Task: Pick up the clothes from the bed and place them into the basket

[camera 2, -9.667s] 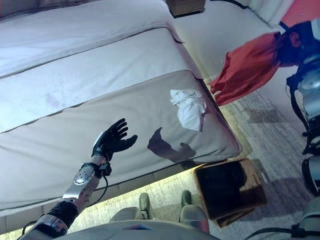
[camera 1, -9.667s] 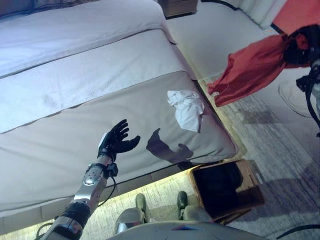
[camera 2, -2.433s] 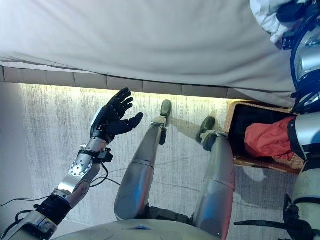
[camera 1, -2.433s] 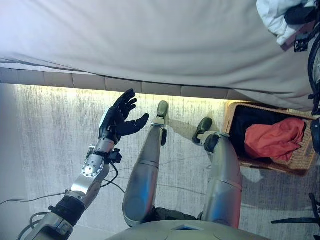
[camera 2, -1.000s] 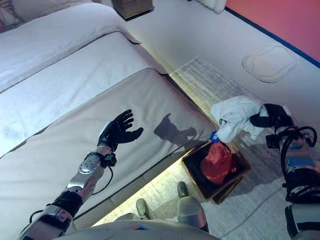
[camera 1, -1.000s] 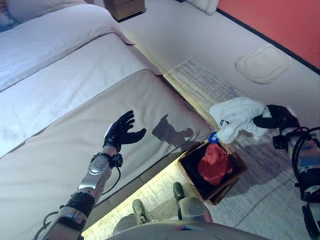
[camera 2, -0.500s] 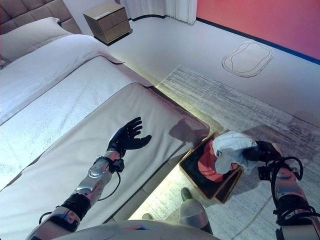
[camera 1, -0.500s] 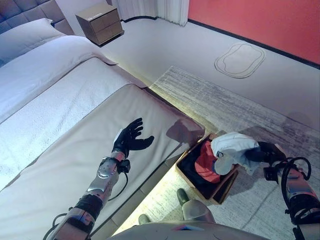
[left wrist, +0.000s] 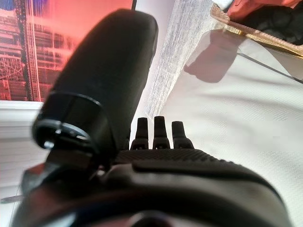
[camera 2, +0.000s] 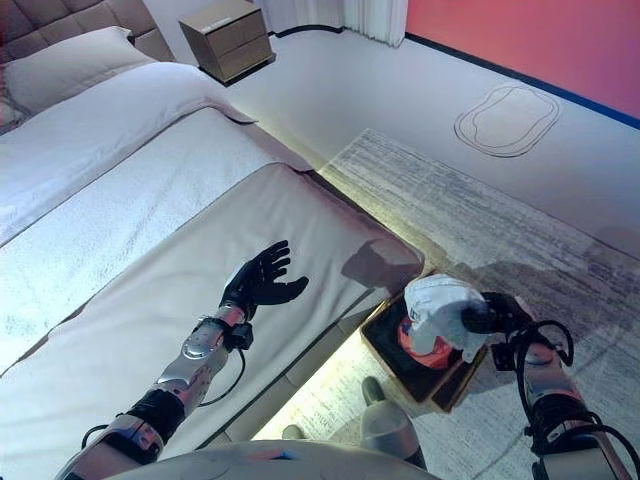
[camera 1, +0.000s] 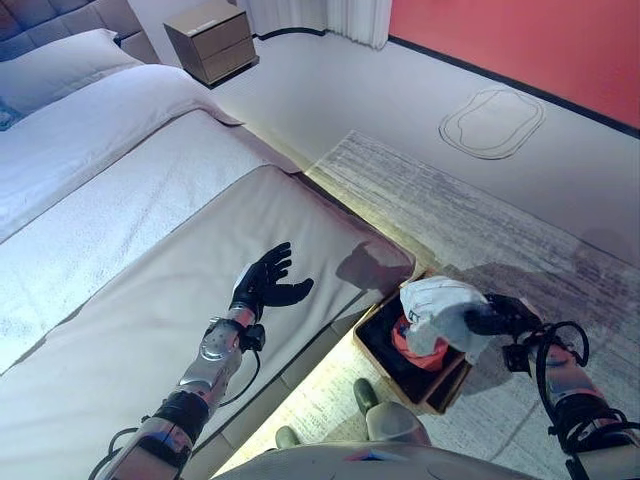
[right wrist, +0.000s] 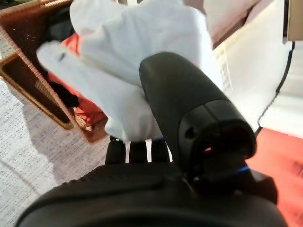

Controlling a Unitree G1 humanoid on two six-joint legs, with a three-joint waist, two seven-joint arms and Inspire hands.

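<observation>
White garment (camera 1: 437,312) hangs bunched from the right robot hand (camera 1: 497,317), fingers clenched on it, directly over the basket (camera 1: 372,347) — a red garment (camera 1: 406,342) lies inside, seemingly beneath. Left robot hand (camera 1: 264,288) hovers above the bed (camera 1: 120,250), fingers spread, holding nothing.

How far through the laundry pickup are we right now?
Nearly done. The red garment already lies in the basket beside the bed. The right hand holds the white garment over the basket, not yet released. The left hand is open above the bed, holding nothing. No other clothes show on the visible bed surface, so dropping the white garment in is what remains.
</observation>
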